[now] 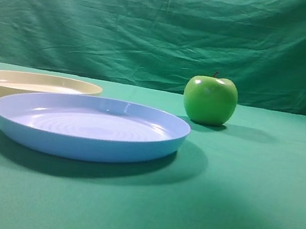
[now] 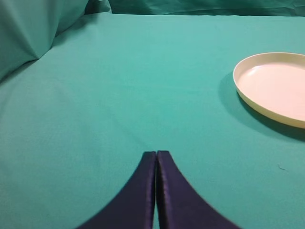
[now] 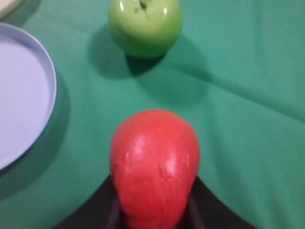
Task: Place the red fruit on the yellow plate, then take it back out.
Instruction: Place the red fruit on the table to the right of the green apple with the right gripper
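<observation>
— Right gripper [image 3: 153, 214] of mine is closed on the red fruit [image 3: 154, 167]; its dark fingers press the fruit from both sides, low in the right wrist view. Where does the fruit hang, you ask?

— Yes, and where is the yellow plate?

— Taking the green apple [image 3: 145, 25] as landmark: the fruit is held above the cloth, nearer to my camera than the apple and apart from it. The blue plate [image 3: 21, 90] lies to the left of the apple. The yellow plate [image 1: 34, 86] is further left again, behind the blue plate in the high view, and nothing lies on it. So I judge that the placing is not yet done.

— What could go wrong?

— The fruit is smooth and rounded, and I hold it only at its lower part, so it may slip or turn on the way. Also the blue plate lies between me and the yellow one; a low path could knock its rim, or I could set the fruit on the wrong plate.

— And your other arm?

— Left gripper [image 2: 156, 191] has its jaws pressed together on nothing, over bare cloth, with the yellow plate to its right.

— Do the views differ?

— Only the right wrist view shows the fruit; the high view shows neither fruit nor grippers. The left wrist view and the high view both show the yellow plate's inside.
</observation>
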You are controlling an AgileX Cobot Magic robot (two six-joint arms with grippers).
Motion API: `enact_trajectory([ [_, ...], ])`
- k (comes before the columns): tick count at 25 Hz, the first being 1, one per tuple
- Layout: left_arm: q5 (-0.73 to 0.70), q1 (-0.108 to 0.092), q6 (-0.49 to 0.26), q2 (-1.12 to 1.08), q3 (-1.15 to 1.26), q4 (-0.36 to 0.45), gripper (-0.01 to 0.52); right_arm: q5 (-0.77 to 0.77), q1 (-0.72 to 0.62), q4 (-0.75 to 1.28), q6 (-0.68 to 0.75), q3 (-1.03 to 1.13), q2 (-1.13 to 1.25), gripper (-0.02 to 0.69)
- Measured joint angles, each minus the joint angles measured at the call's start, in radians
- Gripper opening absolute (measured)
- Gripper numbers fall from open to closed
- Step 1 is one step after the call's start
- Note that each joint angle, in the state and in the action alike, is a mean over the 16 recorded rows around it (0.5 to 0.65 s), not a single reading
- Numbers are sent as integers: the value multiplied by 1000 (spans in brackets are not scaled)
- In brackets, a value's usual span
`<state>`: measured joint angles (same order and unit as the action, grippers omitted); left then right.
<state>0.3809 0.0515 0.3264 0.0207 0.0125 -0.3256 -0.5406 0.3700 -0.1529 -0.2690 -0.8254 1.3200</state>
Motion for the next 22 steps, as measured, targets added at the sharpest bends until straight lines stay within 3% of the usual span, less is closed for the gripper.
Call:
enact_trajectory([
  [13, 0, 0, 0, 0, 0, 0, 0, 291, 0, 0, 0, 178, 191, 206],
  [22, 0, 0, 0, 0, 0, 0, 0, 325, 0, -1, 0, 175, 235, 437],
])
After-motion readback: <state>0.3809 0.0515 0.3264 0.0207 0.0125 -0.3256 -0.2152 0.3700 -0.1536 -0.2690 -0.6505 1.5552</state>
